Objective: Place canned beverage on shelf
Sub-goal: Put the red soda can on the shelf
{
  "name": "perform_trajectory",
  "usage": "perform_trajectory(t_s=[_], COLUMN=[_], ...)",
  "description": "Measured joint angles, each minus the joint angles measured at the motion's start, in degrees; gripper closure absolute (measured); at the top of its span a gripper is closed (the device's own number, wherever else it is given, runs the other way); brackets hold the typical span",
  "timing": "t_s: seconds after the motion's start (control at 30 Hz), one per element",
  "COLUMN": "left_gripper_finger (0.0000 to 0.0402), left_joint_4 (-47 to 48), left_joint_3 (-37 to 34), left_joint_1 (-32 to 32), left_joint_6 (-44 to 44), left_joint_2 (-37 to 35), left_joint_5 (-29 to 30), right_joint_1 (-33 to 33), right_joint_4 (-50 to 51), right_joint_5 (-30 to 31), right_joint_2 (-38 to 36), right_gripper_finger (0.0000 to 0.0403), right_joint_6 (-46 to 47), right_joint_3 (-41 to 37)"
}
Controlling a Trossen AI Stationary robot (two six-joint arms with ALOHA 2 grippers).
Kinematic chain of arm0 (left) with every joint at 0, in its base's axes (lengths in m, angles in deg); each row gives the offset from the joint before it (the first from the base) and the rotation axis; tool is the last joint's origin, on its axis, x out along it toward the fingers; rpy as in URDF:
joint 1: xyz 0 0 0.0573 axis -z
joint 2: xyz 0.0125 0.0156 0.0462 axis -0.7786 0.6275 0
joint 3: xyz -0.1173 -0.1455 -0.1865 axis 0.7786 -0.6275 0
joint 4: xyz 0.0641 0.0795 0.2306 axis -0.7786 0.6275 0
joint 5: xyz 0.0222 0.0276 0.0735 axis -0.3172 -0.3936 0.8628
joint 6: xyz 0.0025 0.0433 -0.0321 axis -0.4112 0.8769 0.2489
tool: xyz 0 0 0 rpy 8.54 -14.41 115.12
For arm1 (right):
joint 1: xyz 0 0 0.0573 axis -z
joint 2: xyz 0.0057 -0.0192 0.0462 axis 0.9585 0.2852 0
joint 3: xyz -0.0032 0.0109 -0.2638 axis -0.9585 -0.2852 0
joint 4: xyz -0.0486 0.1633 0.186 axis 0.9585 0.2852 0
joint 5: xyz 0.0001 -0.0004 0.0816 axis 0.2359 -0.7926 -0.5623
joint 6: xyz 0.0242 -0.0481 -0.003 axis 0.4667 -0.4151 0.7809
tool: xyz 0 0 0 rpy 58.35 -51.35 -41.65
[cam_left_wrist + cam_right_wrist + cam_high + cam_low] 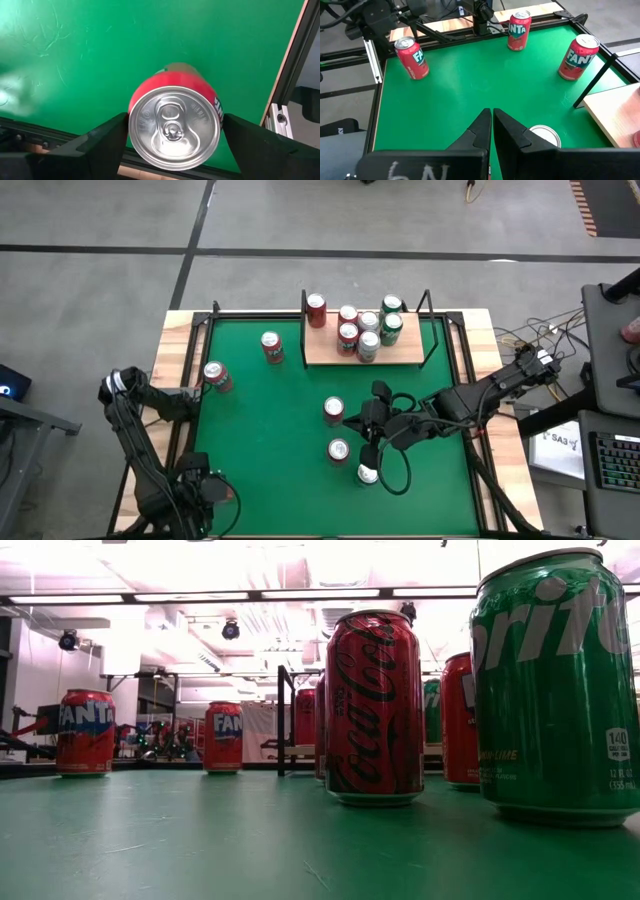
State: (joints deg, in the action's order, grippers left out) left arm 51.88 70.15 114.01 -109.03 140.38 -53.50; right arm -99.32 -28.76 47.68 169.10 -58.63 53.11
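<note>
A red Fanta can (172, 125) stands near the table's left edge (217, 377), and my left gripper (175, 122) is shut on it. My right gripper (491, 117) is shut and empty over the middle of the table (352, 422), beside a red can (334, 410) whose silver top shows in the right wrist view (545, 136). The shelf (405, 352), a tan board with black uprights, stands at the far edge and carries several cans. Another Fanta can (271, 345), a Coke can (375, 705) and a Sprite can (555, 690) stand on the green felt. My left gripper pinches the Fanta can's upper side wall (134, 107), just below the rim, one finger (107, 137) on each side with no gap showing. The fingers come almost straight down from the table's left side. The can stands upright with its base on the felt (85, 770).
A black cable loop (398, 472) lies by the Sprite can (368, 473). The table's black frame rail (290, 65) runs close beside the held can. Open felt lies between the left can and the middle cans (280, 430).
</note>
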Motion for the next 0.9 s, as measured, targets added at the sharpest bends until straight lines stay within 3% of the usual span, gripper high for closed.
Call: perform_trajectory(t_s=[0.6, 0.9], left_gripper_finger=[0.0098, 0.0119], left_joint_4=[-3.5, -3.8], left_joint_3=[-2.0, -2.0], left_joint_1=[0.0, 0.0], left_joint_6=[-1.4, -1.4], left_joint_2=[-0.1, 0.0], left_joint_5=[1.7, 2.1], right_joint_1=[0.0, 0.0], right_joint_4=[0.1, 0.1], right_joint_5=[0.0, 0.0], right_joint_2=[0.0, 0.0], right_gripper_finger=[0.0394, 0.0394], right_joint_6=[0.0, 0.0], right_joint_3=[-0.2, -0.2])
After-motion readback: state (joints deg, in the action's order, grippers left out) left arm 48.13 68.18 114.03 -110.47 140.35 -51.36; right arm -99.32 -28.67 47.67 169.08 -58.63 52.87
